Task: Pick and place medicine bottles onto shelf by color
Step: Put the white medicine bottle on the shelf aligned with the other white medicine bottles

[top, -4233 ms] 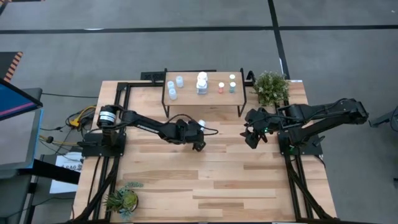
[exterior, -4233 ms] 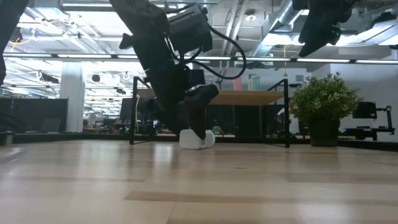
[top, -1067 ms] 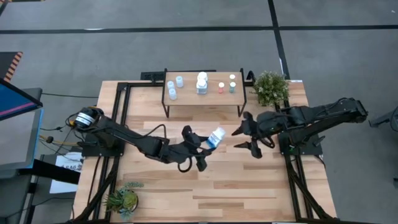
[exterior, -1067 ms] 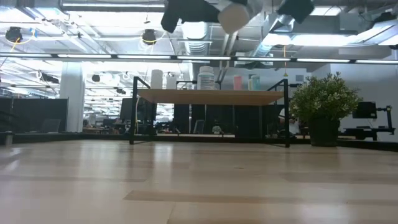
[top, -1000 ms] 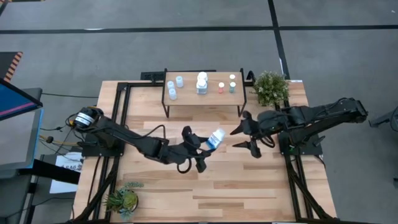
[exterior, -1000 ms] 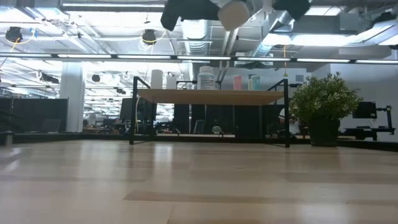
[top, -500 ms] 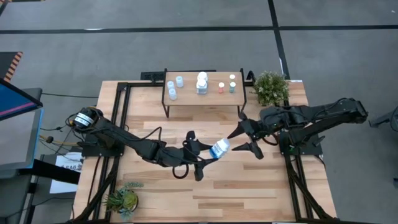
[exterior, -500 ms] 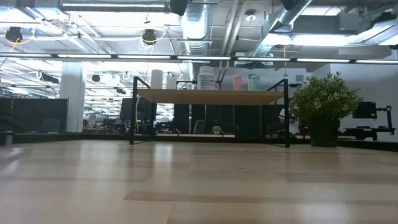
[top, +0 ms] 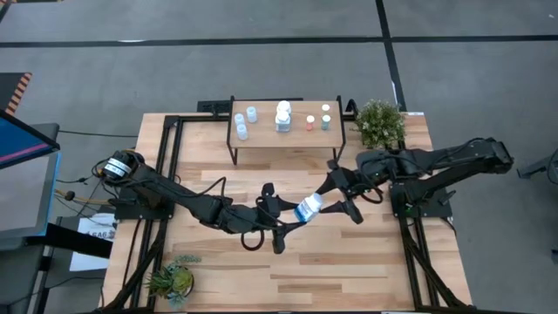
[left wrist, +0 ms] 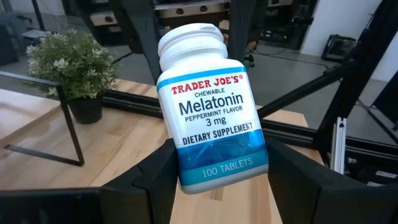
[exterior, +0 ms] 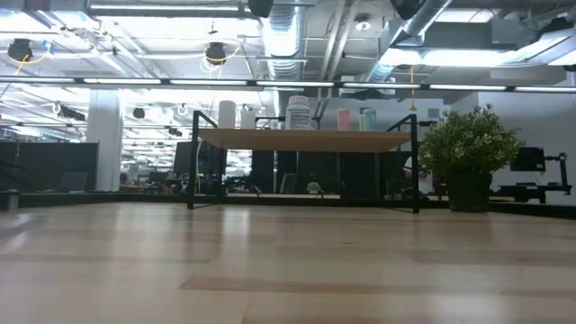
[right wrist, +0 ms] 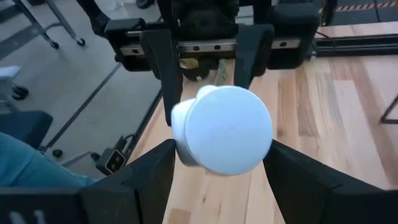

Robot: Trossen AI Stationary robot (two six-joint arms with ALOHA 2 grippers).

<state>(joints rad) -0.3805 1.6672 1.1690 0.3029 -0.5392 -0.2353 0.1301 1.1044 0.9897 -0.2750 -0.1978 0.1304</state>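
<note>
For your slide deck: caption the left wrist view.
Left claw holding a white melatonin bottle above the wooden table.

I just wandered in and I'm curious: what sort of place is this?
Probably a robotics lab in an open-plan office. Two arms are mounted on a wooden table, passing a bottle near a small shelf; behind it are exposed ceiling ducts and desks.
</note>
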